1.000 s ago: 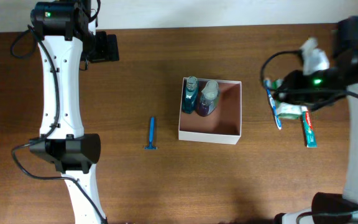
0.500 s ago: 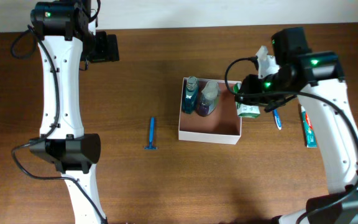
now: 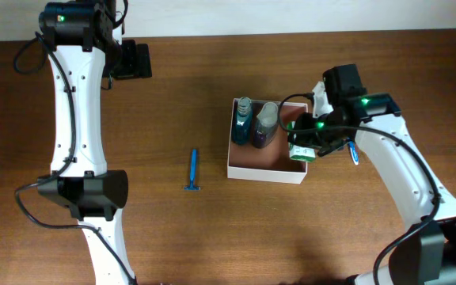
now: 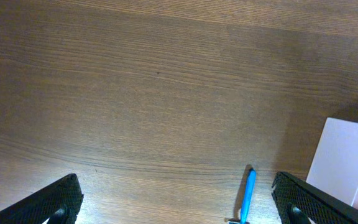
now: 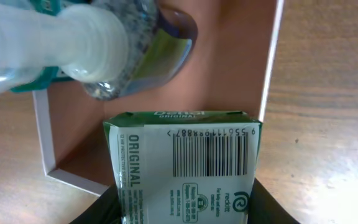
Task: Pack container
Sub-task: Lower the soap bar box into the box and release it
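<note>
The container [image 3: 266, 169] is a white square box with a pinkish-brown inside, at the table's middle; it also shows in the right wrist view [image 5: 270, 56]. A teal bottle [image 3: 242, 119] and a clear pump bottle [image 3: 264, 123] stand in its left part. My right gripper [image 3: 303, 144] is shut on a green and white soap box [image 5: 188, 165] and holds it over the container's right wall. My left gripper [image 4: 176, 205] is open and empty, high over the table at the far left. A blue razor [image 3: 193, 170] lies left of the container.
A blue toothbrush [image 3: 352, 150] lies right of the container, partly under my right arm. The razor also shows in the left wrist view [image 4: 247, 196], with the container's white wall [image 4: 342, 158] at the right edge.
My right gripper has carried the soap box left from the table's right side to over the container's right wall. The toothpaste tube seen earlier is now hidden. The left arm has not moved.
</note>
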